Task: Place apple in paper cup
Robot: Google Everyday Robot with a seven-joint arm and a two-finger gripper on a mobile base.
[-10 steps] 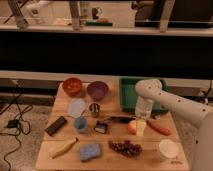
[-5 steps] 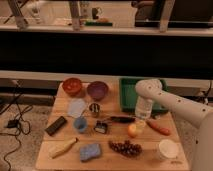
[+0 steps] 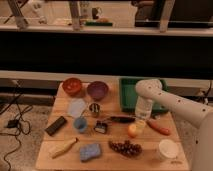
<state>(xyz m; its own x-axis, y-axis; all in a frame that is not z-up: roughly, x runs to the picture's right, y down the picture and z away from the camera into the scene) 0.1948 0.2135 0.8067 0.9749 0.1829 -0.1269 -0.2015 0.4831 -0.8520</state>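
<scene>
The wooden table [image 3: 55,150] carries the apple [image 3: 132,131] centrally; the claw [image 3: 140,125] hangs just above-right, carrot [image 3: 159,128] right, grapes [image 3: 125,147] below, paper cup [image 3: 167,149] lower right.

Yellow-orange apple [image 3: 132,130], reddish blush. Cream paper cup [image 3: 167,149], near right. White gripper [image 3: 140,126] above apple. Orange carrot [image 3: 158,128]. Dark grape bunch [image 3: 125,147]. Green tray [image 3: 131,93], far right. Blue sponge [image 3: 90,151].

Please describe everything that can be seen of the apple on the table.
The apple is small and round, yellow-orange with a reddish blush. It sits on the wooden table, right of middle, above the dark grapes and left of the carrot. The gripper is directly over its upper right side, at or very near its surface; contact cannot be confirmed. The paper cup stands apart, to the lower right.
</scene>
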